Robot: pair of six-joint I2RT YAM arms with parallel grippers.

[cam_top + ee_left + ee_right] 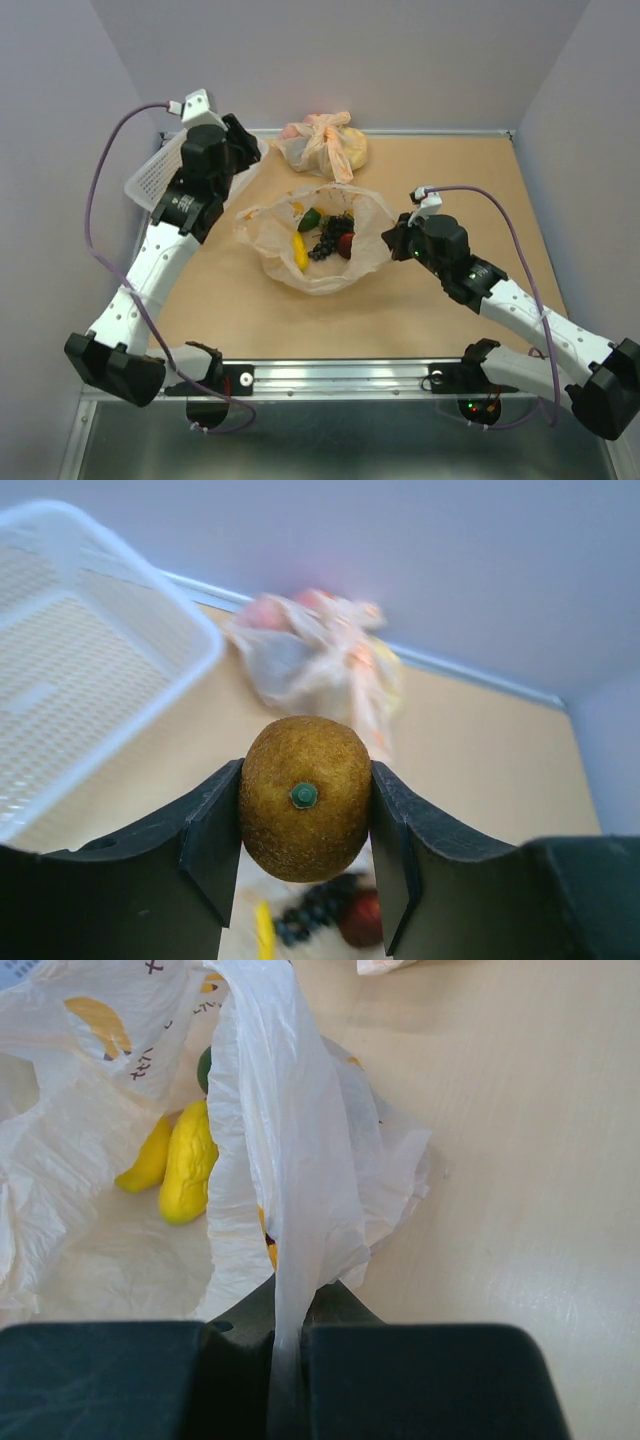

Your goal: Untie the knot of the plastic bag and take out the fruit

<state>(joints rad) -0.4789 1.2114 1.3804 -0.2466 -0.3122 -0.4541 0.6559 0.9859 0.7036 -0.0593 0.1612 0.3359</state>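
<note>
Brown kiwi [304, 798] clamped, left end effector [305, 825]; plastic bag [300, 1160] rim pinched, right end effector [289, 1322].

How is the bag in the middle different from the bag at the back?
The plastic bag in the middle is open and spread wide, so its fruit shows; the back bag is tied shut. The middle bag lies low; the back bag is bunched up and lumpy. The right hand pinches the middle bag's edge; no hand holds the back bag. Both are thin plastic.
</note>
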